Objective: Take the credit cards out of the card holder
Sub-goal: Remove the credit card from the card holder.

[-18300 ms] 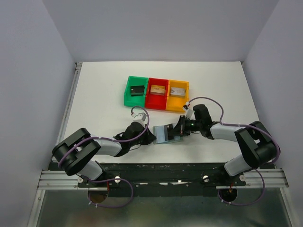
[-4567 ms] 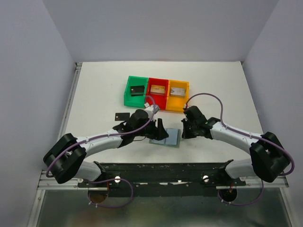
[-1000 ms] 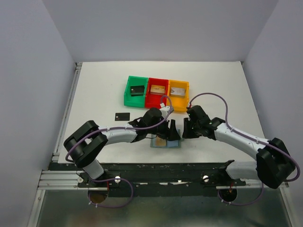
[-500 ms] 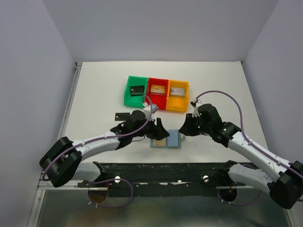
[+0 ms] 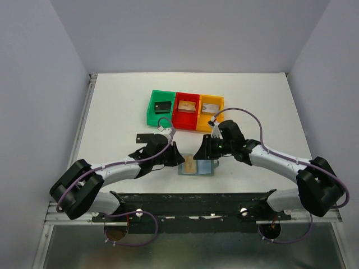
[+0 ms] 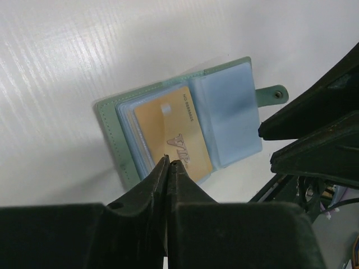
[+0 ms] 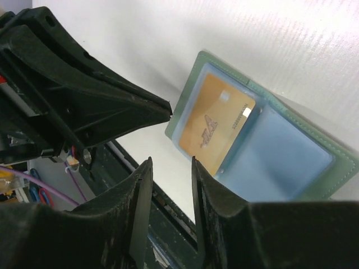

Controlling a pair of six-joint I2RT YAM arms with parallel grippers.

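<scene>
The card holder point(image 5: 205, 167) lies open near the table's front edge, with its pale green cover point(image 6: 110, 133) underneath and its light blue pockets point(image 7: 280, 162) facing up. A golden-tan credit card point(image 6: 171, 134) sits in its left pocket and also shows in the right wrist view point(image 7: 216, 126). My left gripper point(image 6: 168, 162) is shut with nothing between its tips, which hover at the golden card's near edge. My right gripper point(image 7: 171, 163) is open, just over the holder's near edge beside the card. A black credit card point(image 5: 145, 137) lies loose on the table to the left.
At the back stand a green bin point(image 5: 152, 116), a red bin point(image 5: 185, 121) and a yellow bin point(image 5: 211, 124) in a row, each with a card inside. Both grippers crowd over the holder, the left gripper point(image 5: 175, 158) a finger's width from the right gripper point(image 5: 201, 152).
My left gripper has risen slightly over the holder's left edge. The right arm has risen slightly over the holder.
</scene>
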